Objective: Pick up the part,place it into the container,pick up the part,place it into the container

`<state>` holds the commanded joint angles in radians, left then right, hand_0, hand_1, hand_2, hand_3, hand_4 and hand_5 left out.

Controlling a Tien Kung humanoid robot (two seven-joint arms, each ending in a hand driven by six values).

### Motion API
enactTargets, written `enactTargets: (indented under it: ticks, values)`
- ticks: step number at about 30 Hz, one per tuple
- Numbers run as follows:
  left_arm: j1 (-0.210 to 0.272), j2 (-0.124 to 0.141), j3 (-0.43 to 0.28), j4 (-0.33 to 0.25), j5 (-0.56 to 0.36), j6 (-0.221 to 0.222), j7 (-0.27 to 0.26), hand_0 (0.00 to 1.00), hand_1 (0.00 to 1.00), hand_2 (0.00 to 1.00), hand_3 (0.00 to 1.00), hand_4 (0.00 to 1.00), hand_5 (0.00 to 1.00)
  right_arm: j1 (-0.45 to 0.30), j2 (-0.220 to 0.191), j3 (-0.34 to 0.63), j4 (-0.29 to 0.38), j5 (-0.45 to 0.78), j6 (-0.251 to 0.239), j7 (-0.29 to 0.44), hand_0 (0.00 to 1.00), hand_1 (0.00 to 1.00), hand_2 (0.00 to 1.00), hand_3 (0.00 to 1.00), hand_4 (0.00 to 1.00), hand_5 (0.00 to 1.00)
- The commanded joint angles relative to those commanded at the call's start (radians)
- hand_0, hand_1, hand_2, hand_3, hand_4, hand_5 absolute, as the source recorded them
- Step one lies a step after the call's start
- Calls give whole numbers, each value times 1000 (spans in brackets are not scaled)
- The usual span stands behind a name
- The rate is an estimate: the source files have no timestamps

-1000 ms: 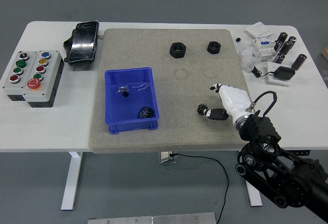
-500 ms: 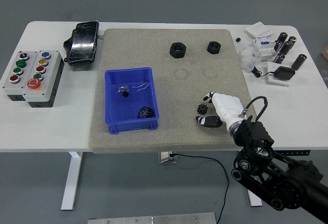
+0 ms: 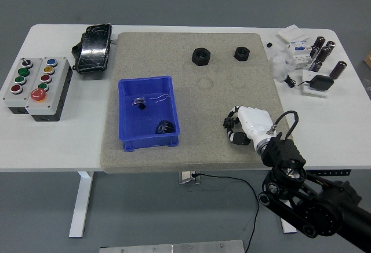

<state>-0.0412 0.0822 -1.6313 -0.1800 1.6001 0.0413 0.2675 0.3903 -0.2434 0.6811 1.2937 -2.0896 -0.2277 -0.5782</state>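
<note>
A small black gear (image 3: 229,123) lies on the grey mat (image 3: 191,149), right of the blue container (image 3: 128,91). My right hand (image 3: 236,127) reaches in from the lower right, and its black-and-white fingers (image 3: 240,139) curl around the gear, which still rests on the mat. Inside the container are another black gear (image 3: 164,127) and a small dark part (image 3: 139,102) with a thin wire. Two black nuts (image 3: 201,56) (image 3: 241,52) sit at the mat's far edge. My left arm is out of view.
A grey button box (image 3: 37,86) and a black device (image 3: 93,46) stand on the table's left side. Dark cylinders, white boxes and a black adapter (image 3: 320,83) crowd the far right corner.
My right hand has slid left and towards the near edge. Its fingers, earlier spread beside the gear, have closed around it.
</note>
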Motion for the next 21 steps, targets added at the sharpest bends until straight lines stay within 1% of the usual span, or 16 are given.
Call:
enactTargets:
  ticks: [1, 6, 7, 12, 13, 18, 19, 21]
  values:
    - [0, 0, 0, 0, 0, 0, 0, 665, 632, 552, 606, 698, 390, 1, 1, -2, -3, 2, -4, 1, 368, 528, 504, 628, 609, 160]
    - [-1, 1, 0, 0, 2, -1, -2, 665, 632, 552, 606, 698, 390, 4, 7, -9, -12, 7, -18, 8, 368, 528, 504, 628, 609, 160]
    - [-1, 1, 1, 0, 2, -1, -2, 665, 632, 552, 606, 698, 392, 5, 7, -11, -13, 8, -20, 9, 366, 527, 492, 602, 610, 165]
    - [-1, 1, 1, 0, 3, -1, -4, 665, 632, 552, 606, 698, 392, 8, 9, -19, -16, 9, -28, 15, 366, 527, 492, 602, 610, 165]
    - [-1, 1, 1, 0, 3, -1, -4, 665, 632, 552, 606, 697, 391, 8, 8, -20, -16, 9, -29, 17, 357, 528, 481, 522, 603, 162]
    - [-1, 1, -1, 0, 5, -1, -5, 665, 632, 552, 606, 697, 391, 10, 9, -22, -19, 11, -34, 23, 357, 528, 481, 522, 603, 162]
    - [-1, 1, -1, 0, 5, -1, -5, 665, 632, 552, 606, 696, 391, 10, 9, -22, -20, 12, -35, 24, 356, 529, 479, 499, 617, 152]
    - [-1, 1, -1, 0, 6, -2, -5, 665, 632, 552, 606, 696, 391, 10, 9, -22, -21, 13, -37, 26, 356, 529, 479, 499, 617, 152]
